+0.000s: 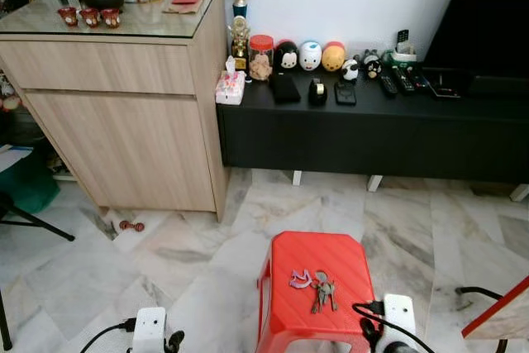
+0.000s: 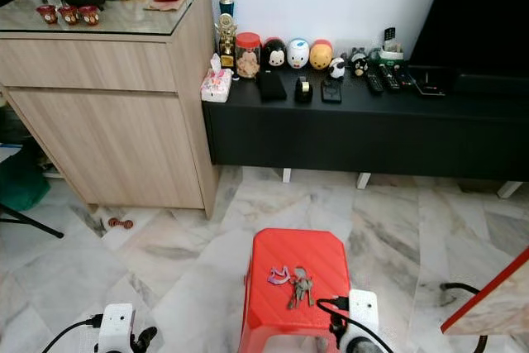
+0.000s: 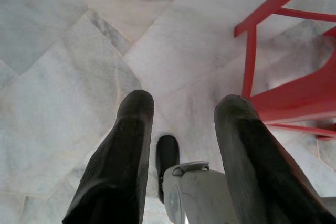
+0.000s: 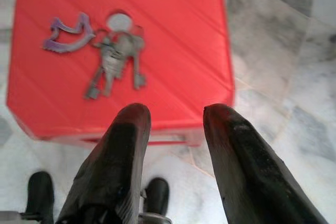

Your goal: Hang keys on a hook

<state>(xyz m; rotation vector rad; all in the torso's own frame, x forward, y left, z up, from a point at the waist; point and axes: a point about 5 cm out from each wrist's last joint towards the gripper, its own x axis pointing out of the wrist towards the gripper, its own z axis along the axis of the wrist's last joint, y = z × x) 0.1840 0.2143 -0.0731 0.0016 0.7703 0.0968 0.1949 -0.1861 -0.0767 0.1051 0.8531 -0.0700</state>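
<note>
Bunch of metal keys with a purple tag (image 4: 102, 59) lies flat near the middle of the square red plastic stool (image 4: 173, 35), untouched. Right gripper (image 4: 173, 124) hovers at the stool's near edge, fingers parted, empty; left gripper (image 3: 184, 124) also parted, over marble floor (image 3: 63, 51). Pickup step: pinch at the ring, approach straight down.

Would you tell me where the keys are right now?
The keys lie on top of the red stool, low in the head views, beside a pink tag.
</note>
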